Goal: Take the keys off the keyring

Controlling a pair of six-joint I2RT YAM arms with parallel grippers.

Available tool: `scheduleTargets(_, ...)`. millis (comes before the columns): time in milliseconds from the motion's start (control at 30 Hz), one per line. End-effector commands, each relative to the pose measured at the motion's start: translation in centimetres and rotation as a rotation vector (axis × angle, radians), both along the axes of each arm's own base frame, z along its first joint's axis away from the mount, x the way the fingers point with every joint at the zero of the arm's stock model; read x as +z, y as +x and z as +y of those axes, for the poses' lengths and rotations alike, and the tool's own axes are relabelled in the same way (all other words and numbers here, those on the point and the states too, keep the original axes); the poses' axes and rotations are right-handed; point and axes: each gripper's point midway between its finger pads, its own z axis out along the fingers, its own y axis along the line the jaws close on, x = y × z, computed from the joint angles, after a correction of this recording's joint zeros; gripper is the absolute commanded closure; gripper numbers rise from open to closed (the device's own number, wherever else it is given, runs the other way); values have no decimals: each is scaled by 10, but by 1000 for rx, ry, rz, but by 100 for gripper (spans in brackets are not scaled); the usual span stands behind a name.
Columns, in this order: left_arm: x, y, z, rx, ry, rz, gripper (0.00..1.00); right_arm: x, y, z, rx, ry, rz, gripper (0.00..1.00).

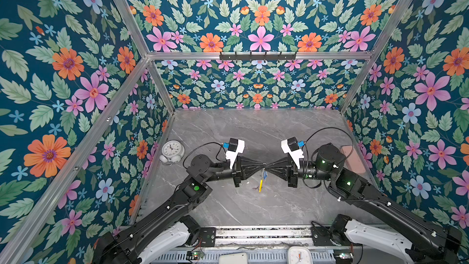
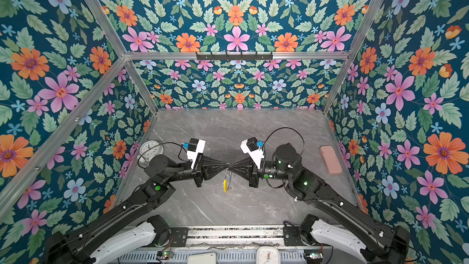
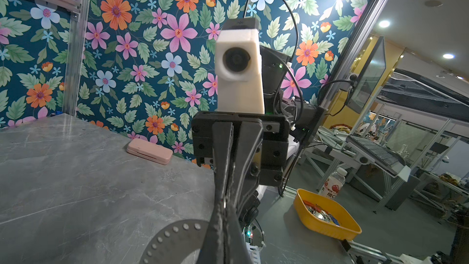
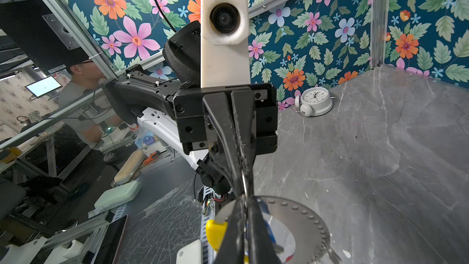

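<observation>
The keyring (image 4: 304, 214), a flat grey studded hoop with a yellow sleeve (image 4: 215, 232), hangs edge-on in mid-air over the table's middle. In both top views only its sleeve (image 1: 260, 185) (image 2: 225, 186) stands out. My left gripper (image 1: 262, 167) (image 3: 223, 212) and right gripper (image 1: 266, 167) (image 4: 243, 201) meet tip to tip at the hoop's top rim, both shut on it. The blue-tagged key (image 4: 269, 227) hangs just behind my right fingers, and a red tag (image 4: 289, 258) shows lower down. The fingers hide the exact pinch points.
A round white alarm clock (image 1: 172, 151) stands by the left wall. A pink case (image 1: 351, 158) lies along the right wall. The grey marble table (image 1: 253, 128) is walled on three sides. A yellow tray (image 3: 327, 214) sits outside, beyond the front rail.
</observation>
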Motion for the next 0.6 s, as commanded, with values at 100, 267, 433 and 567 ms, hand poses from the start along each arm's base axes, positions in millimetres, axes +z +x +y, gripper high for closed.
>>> scheduleTargets(100,0,1,0,4,21,3,74,-8,-4,-5,-4,-85,25,100)
scheduleTargets(267,-12,2,-1,14,98,37,58,-22,-5,-13,-16,-201,39,100)
scheduleTargets(433,-21,2,-2,13,171,49,56,-29,-7,-18,-13,-275,50,100)
scheduleTargets(567,-23,2,-3,6,211,55,56,-30,-8,-18,1,-321,58,100)
